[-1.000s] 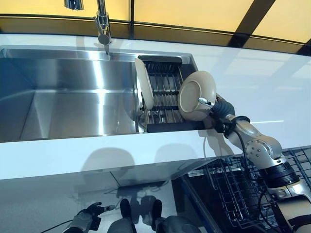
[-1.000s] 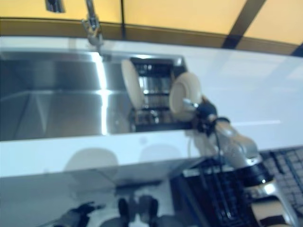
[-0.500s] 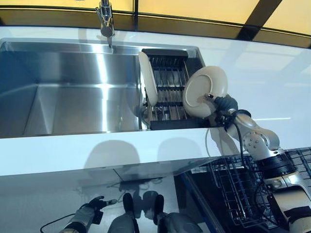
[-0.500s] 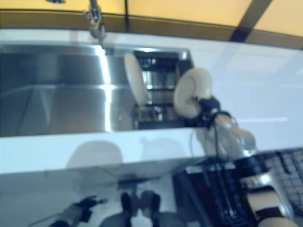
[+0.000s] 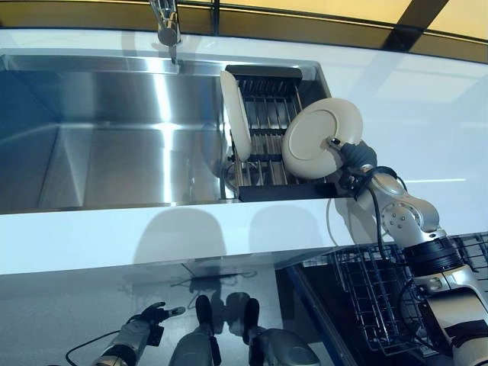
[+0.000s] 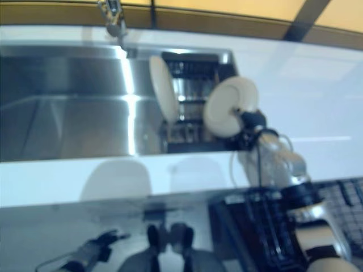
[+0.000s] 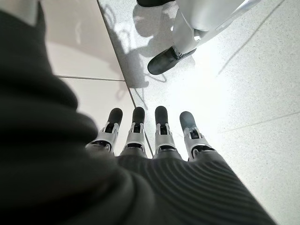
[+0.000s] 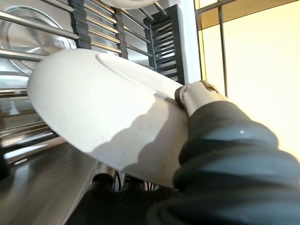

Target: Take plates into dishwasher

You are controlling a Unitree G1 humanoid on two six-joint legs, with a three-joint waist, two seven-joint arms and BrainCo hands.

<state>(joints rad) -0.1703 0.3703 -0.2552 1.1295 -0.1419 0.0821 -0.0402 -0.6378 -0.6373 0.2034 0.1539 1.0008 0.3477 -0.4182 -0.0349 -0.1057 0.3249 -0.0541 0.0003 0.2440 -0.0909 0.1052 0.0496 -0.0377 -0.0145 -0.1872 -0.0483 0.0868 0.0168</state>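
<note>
The robot's right hand [image 5: 348, 162] clamps the rim of a cream plate [image 5: 320, 139], its thumb [image 8: 196, 93] pressed on the plate's upper face and the fingers curled beneath it. The plate is tilted on edge, still in the right end of the black dish rack [image 5: 268, 137] that sits in the right part of the stainless steel sink [image 5: 99, 137]. Whether the plate's lower edge touches the rack's front bar cannot be told.

A 2nd cream plate [image 5: 235, 124] stands upright on edge in the rack's left slots, apart from the held one. The faucet [image 5: 167, 29] hangs over the sink's back edge, left of the rack. A white countertop [image 5: 412, 130] runs around the sink and along its front.

Below the counter, at lower right, the dark wire dishwasher rack [image 5: 377, 301] is pulled out under the right arm.

The left hand [image 5: 150, 316] hangs low by the floor, well apart from the sink; its wrist view shows the fingers [image 7: 161, 126] straight and spread over pale floor tiles, holding nothing.
</note>
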